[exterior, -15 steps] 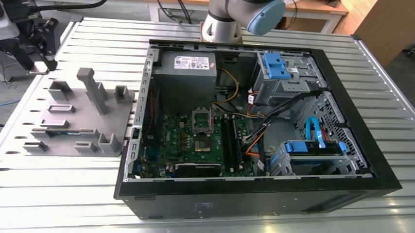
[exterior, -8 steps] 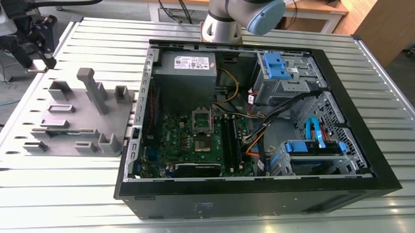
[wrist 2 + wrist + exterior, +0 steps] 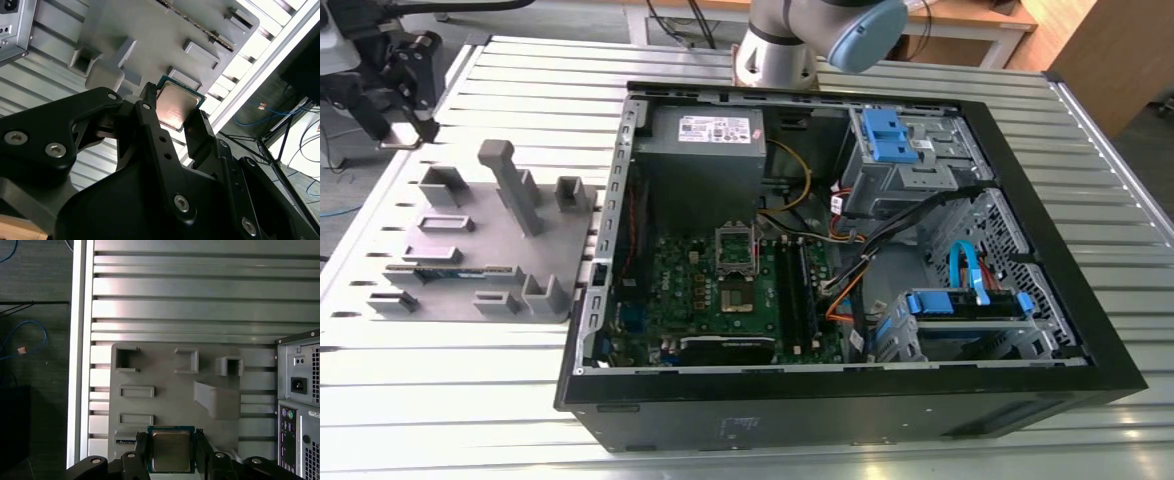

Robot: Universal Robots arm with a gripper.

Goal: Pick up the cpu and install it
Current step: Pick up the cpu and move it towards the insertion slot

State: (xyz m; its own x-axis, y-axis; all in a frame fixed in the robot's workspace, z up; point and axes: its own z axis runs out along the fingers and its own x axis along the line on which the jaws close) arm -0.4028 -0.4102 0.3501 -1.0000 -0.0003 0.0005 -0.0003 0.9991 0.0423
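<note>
The cpu [image 3: 171, 450] is a small square chip with a dull silver top and a green rim. It sits between my two black fingers [image 3: 141, 452], which press on two opposite edges. My gripper [image 3: 171, 454] is shut on it and holds it above the grey fixture plate [image 3: 165, 405]. In the second wrist view the cpu [image 3: 176, 104] shows tilted, in the gripper [image 3: 175, 119]. In the exterior view my gripper [image 3: 403, 122] hangs at the far left, above the table and behind the fixture plate [image 3: 480, 250], well away from the motherboard socket [image 3: 739, 296] in the open computer case [image 3: 854, 395].
The fixture plate carries raised grey blocks and a tall post [image 3: 510, 185]. Inside the case are a power supply [image 3: 704, 135], blue drive cages [image 3: 894, 140], loose cables [image 3: 854, 250] and black memory sticks [image 3: 798, 290] beside the socket. The slatted metal table's edge [image 3: 82, 365] is close by.
</note>
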